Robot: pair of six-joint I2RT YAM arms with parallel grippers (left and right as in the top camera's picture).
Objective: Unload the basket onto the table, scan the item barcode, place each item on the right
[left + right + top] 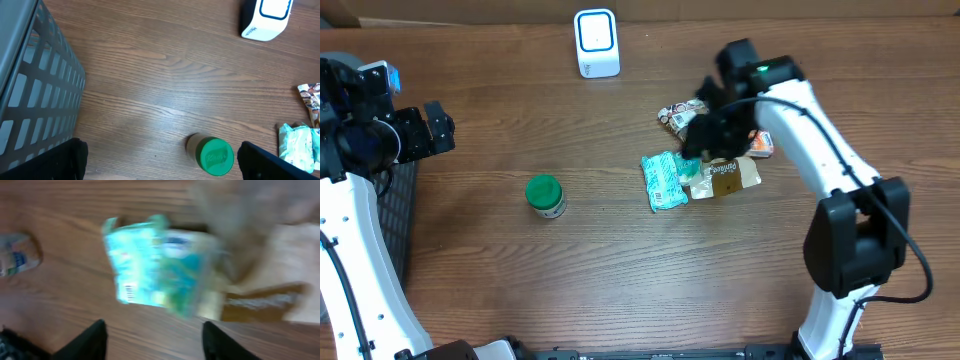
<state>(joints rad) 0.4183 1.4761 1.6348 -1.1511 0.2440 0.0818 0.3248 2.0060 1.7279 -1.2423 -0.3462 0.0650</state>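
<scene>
A teal packet [665, 180] lies flat on the table beside a brown packet [732, 176]. In the right wrist view the teal packet [155, 270] is blurred, with a small barcode [129, 293] near its lower left corner. My right gripper [700, 138] hovers just above this pile. Seen from its wrist, the right gripper [157, 342] is open with only bare table between its fingers. The white scanner [596, 43] stands at the back of the table. My left gripper [438, 127] stays at the far left, and its wrist view shows the left gripper [167, 165] open and empty.
A green-lidded jar [545, 196] stands left of the pile, near the left gripper's fingers [270, 162]. Snack packets [675, 117] and an orange packet [761, 144] lie by the right gripper. A grey slatted basket [35, 90] sits at the table's left edge.
</scene>
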